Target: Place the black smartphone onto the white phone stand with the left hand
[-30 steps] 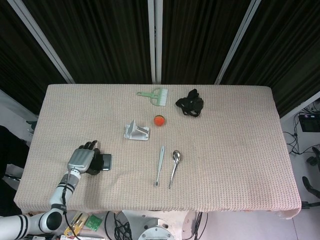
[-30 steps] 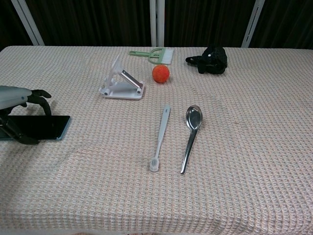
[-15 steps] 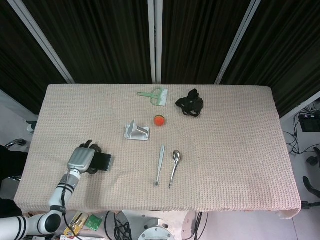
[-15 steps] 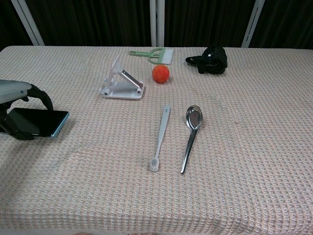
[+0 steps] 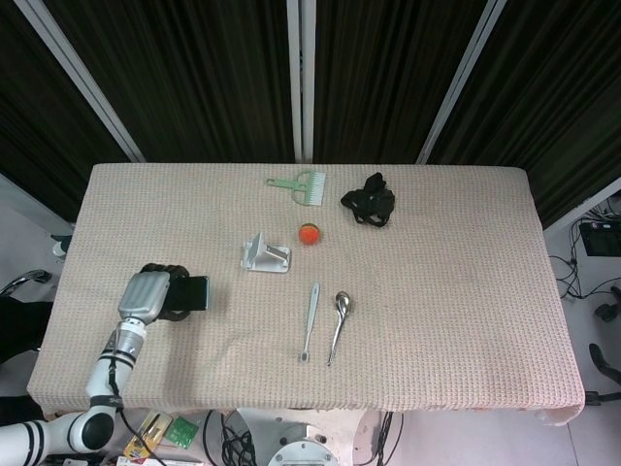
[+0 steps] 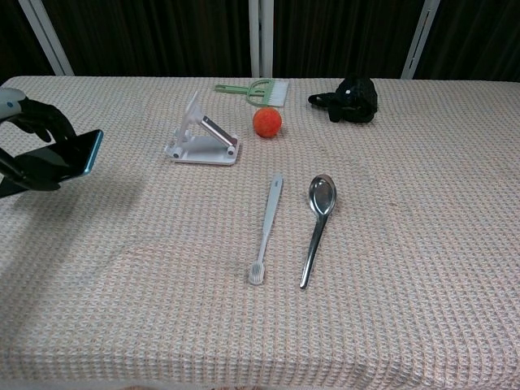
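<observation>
A table [image 5: 466, 291] under a beige woven cloth stands before dark curtains with pale upright posts. At its left edge the left hand [image 5: 147, 295] holds the black smartphone [image 6: 58, 161], fingers wrapped over its far end, the phone clear of the cloth and tilted, its free end raised and pointing right. The right hand shows only at the right edge of the head view, so only the left is placed for the job.

The white phone stand [image 5: 265, 256] lies to the right of the held phone and farther from the robot, well apart from it, with bare cloth between. In the chest view the stand's back plate [image 6: 192, 115] leans up at the left and its low lip faces left. The phone's long axis runs roughly left to right, so the carry probably calls for a turn of the wrist before the phone can lean on that plate.

The phone is a thin dark slab with a glossy face and a teal edge.
</observation>
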You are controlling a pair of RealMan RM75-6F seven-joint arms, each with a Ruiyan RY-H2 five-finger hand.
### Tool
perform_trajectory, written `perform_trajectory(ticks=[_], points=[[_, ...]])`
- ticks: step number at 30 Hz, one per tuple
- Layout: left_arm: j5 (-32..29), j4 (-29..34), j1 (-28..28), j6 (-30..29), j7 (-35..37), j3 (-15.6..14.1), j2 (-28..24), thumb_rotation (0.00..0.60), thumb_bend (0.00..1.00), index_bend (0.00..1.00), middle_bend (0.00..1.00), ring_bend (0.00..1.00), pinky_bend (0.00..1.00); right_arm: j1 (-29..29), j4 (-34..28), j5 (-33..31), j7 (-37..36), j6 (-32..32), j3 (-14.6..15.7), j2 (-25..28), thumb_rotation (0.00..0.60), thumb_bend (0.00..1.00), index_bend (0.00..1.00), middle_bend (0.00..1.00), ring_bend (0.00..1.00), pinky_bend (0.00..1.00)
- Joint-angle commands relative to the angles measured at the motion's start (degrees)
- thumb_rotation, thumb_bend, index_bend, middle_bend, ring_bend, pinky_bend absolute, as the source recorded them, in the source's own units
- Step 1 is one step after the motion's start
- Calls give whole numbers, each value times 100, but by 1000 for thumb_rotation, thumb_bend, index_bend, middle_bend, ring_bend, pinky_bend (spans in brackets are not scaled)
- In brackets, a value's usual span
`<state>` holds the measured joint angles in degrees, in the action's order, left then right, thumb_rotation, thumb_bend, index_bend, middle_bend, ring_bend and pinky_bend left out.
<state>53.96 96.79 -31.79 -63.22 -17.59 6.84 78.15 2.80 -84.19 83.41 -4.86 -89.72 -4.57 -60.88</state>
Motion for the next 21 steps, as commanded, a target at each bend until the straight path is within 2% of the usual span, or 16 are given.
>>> perform_trajectory(ticks=[1,6,11,17,21], points=[[11,125,147,-92,847,465,-196,600,310,584,717,281,186,-2,6,-10,-11,12,-2,-4,600,226,0,0,0,0],[-129,117,176,97,1776,940,-306,600,310,584,732,290,187,-3,4,1,-21,3,-5,-14,600,228,0,0,0,0],[-317,-41,49,667,2594,1275,-247,600,310,590,737,322,204,-3,-4,2,-11,10,-2,-26,600,227,0,0,0,0],[502,-671,-264,1757,3910,1446,-101,600,310,594,728,321,210,1,-87,17,42,-5,-1,26,600,228,0,0,0,0],[1198,-1207,-500,2110,4746,1537,124,600,310,594,723,320,213,20,-192,8,82,-70,-31,106,600,228,0,0,0,0]])
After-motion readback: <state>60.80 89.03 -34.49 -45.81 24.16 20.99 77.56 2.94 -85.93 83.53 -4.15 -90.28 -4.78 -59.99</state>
